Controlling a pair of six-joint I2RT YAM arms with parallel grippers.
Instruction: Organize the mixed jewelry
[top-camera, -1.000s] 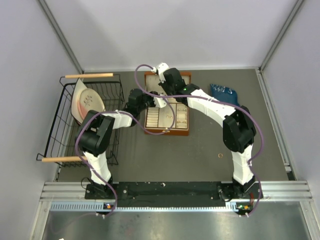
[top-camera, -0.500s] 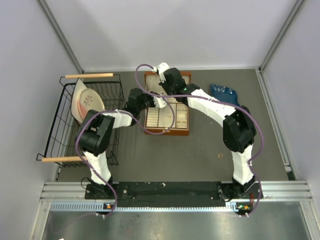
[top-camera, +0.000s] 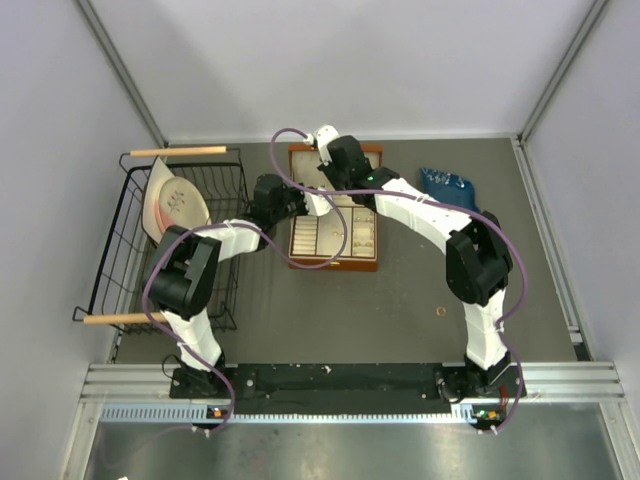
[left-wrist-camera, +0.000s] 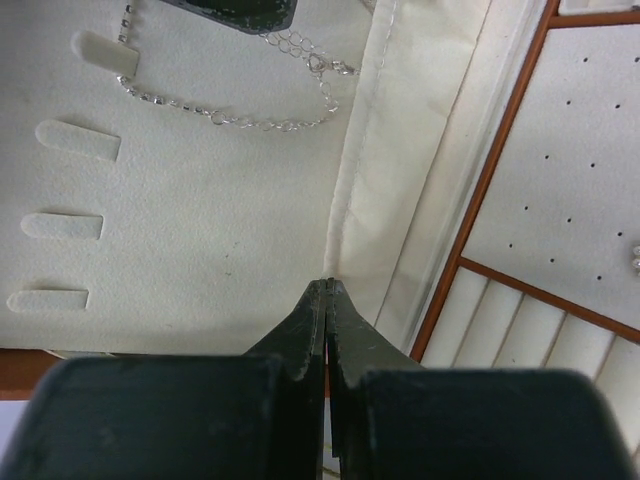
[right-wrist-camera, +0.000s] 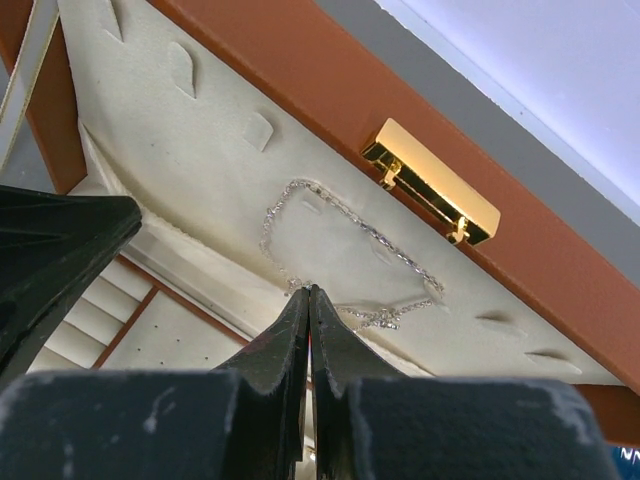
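The left end effector (left-wrist-camera: 328, 290) is shut on the edge of the cream lid pocket (left-wrist-camera: 200, 230); the chain necklace (left-wrist-camera: 250, 123) is pinched by the closed right end effector (right-wrist-camera: 308, 292).

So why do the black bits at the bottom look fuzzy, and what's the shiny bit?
Left wrist view: the left gripper sits right at the lens, so it blurs, while the chain necklace is sharp. Right wrist view: the right gripper blurs too; the shiny bit is the gold clasp catching light. Top view: even light, soft shadows.
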